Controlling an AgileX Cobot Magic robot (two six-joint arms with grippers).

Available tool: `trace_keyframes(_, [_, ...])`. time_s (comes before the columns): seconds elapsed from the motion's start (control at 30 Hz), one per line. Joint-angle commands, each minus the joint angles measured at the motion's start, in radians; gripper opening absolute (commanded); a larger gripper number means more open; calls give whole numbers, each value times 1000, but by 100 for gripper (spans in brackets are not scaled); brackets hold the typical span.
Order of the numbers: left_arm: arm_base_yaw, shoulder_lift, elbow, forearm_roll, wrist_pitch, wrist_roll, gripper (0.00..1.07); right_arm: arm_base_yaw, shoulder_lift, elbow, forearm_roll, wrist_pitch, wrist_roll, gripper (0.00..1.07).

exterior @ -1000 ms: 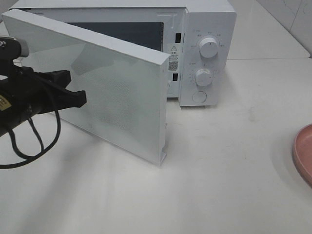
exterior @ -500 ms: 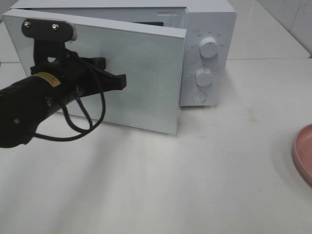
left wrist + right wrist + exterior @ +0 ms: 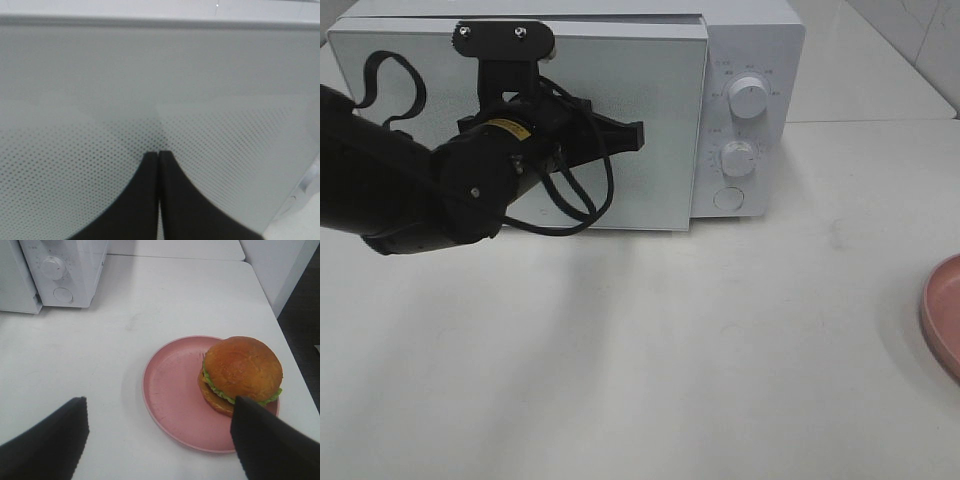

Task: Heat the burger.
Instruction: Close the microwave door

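Observation:
The burger (image 3: pixel 241 370), with a golden-brown bun and green lettuce, sits on the round pink plate (image 3: pixel 172 390) in the right wrist view. Only the plate's edge (image 3: pixel 945 310) shows at the right of the high view, and the burger is out of that view. My right gripper (image 3: pixel 157 407) is open and empty, just above the plate. The white microwave (image 3: pixel 750 60) stands at the back. My left gripper (image 3: pixel 640 135) is shut, its fingertips (image 3: pixel 150 160) pressed against the microwave door (image 3: pixel 660 190). The door lies flat against the front, shut or almost shut.
The microwave's control panel has two knobs (image 3: pixel 748 97) and a round button (image 3: pixel 727 198). The microwave's corner also shows in the right wrist view (image 3: pixel 65 265). The white table (image 3: pixel 720 350) runs from the microwave to the plate; its right edge (image 3: pixel 280 325) is close to the plate.
My left arm has swung right and back, pushing the microwave door from partly open to flat against the front. The plate has not moved.

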Motion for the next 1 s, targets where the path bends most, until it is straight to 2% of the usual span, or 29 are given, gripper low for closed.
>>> trace_keyframes(0.03, [-6, 22, -58, -59, 6, 47, 0, -10, -33, 2, -6, -13, 5, 76])
trace_keyframes(0.3, [-5, 79, -173, -119, 46, 121, 0, -10, -33, 2, -6, -13, 4, 76])
trace_keyframes(0.33, [-5, 96, -200, -144, 53, 155, 0, -10, -33, 2, -6, -13, 4, 76])
trace_keyframes(0.37, [-5, 96, -200, -144, 53, 155, 0, -10, -33, 2, -6, -13, 4, 76])
trace_keyframes(0.43, [-5, 118, -235, -179, 60, 199, 0, -10, -33, 2, -6, -13, 5, 76])
trace_keyframes(0.63, [5, 127, -245, -181, 67, 201, 0, -10, -33, 2, -6, -13, 5, 76])
trace_keyframes(1.0, [-2, 51, -239, -174, 356, 227, 0, -10, -33, 2, -6, -13, 5, 76])
